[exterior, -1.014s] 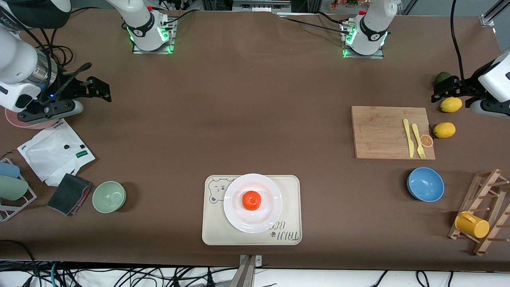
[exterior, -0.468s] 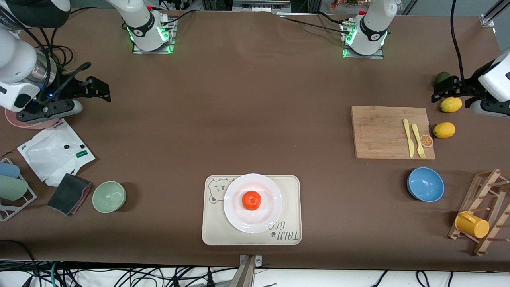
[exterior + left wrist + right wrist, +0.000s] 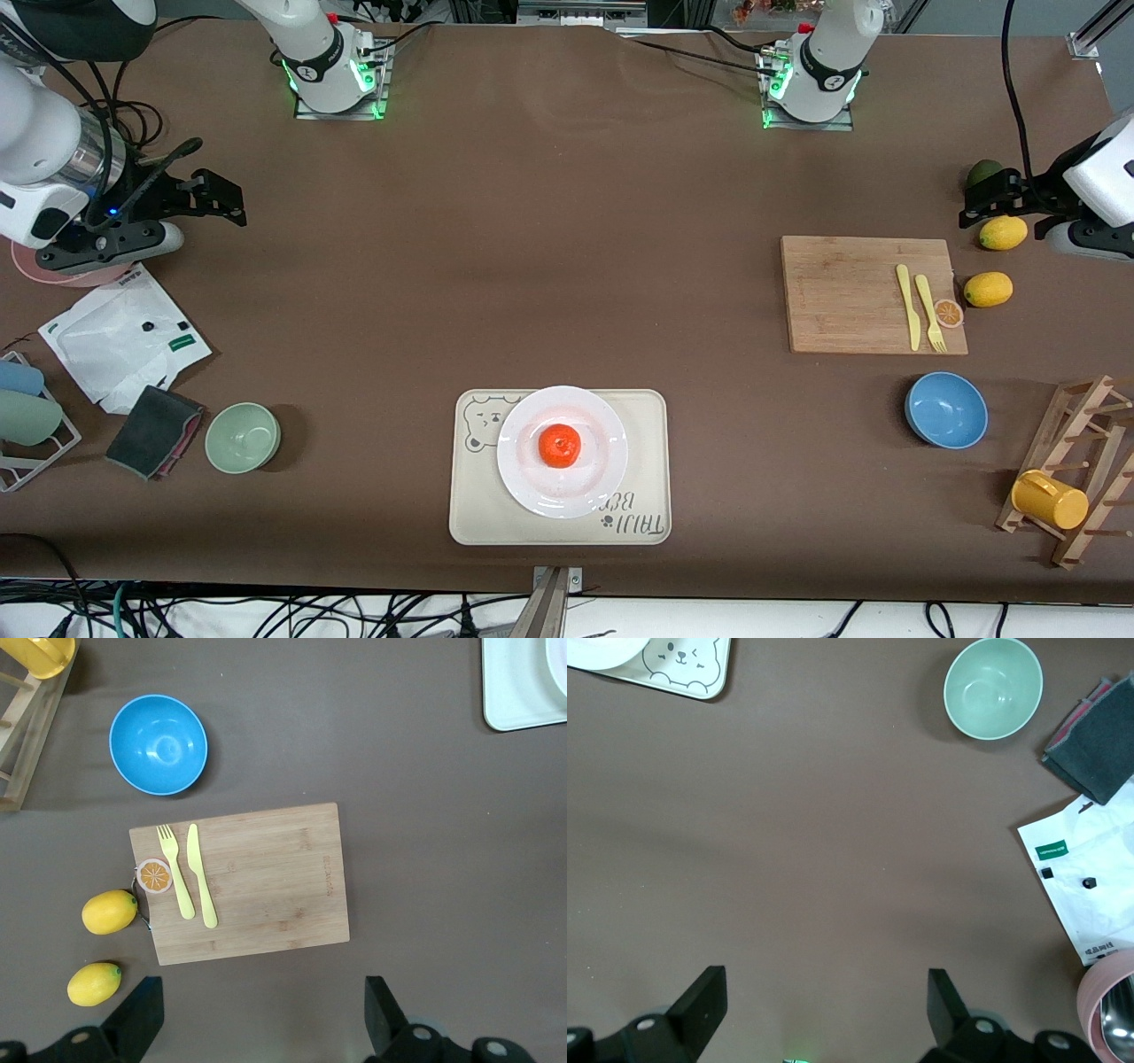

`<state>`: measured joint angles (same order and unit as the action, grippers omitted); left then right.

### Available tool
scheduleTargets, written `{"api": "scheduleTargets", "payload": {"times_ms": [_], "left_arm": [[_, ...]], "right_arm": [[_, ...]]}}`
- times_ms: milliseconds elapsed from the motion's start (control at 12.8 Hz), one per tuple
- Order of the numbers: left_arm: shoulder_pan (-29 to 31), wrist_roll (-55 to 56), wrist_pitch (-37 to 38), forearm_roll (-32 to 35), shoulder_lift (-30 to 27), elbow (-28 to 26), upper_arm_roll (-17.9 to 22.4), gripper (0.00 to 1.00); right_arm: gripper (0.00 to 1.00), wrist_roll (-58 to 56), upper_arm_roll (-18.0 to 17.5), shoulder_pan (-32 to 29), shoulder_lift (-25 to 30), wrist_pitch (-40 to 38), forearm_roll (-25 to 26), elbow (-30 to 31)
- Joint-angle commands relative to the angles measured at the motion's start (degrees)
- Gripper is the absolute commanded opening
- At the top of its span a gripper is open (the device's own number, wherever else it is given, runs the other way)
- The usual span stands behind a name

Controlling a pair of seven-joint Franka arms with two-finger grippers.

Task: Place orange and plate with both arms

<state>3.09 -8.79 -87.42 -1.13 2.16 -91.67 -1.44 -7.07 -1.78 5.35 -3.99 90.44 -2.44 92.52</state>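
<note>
The orange (image 3: pixel 560 446) sits in the middle of the white plate (image 3: pixel 523 492). The plate rests on the cream bear-print tray (image 3: pixel 642 425) near the table's front edge. My right gripper (image 3: pixel 221 199) is open and empty, held over the right arm's end of the table, well apart from the plate. My left gripper (image 3: pixel 979 199) is open and empty over the left arm's end, beside a lemon (image 3: pixel 1003 232). The left wrist view shows its gripper (image 3: pixel 261 1014), the cutting board and a tray corner (image 3: pixel 518 700). The right wrist view shows its gripper (image 3: pixel 824 1005) and the plate's edge (image 3: pixel 598 651). No wrist view shows the orange.
A wooden cutting board (image 3: pixel 850 292) holds a yellow knife, a fork and an orange-slice disc. A second lemon (image 3: pixel 988 289), a blue bowl (image 3: pixel 946 409) and a rack with a yellow cup (image 3: pixel 1050 499) stand nearby. A green bowl (image 3: pixel 243 437), a dark cloth and a white bag lie toward the right arm's end.
</note>
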Motion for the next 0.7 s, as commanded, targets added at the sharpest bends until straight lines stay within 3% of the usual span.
{"api": "scheduleTargets", "payload": {"times_ms": [0,624], "left_arm": [[0.25,0.27,0.23,1.31,-0.4,-0.09,-0.4,1.0],[0.25,0.27,0.23,1.31,-0.4,-0.18,-0.4,1.0]], "right_arm": [[1.0,0.57,-0.15,-0.17,-0.66,-1.58,0.86,-1.81],[1.0,0.57,0.29,-0.25,-0.58,-1.84,0.95,-1.81]]}}
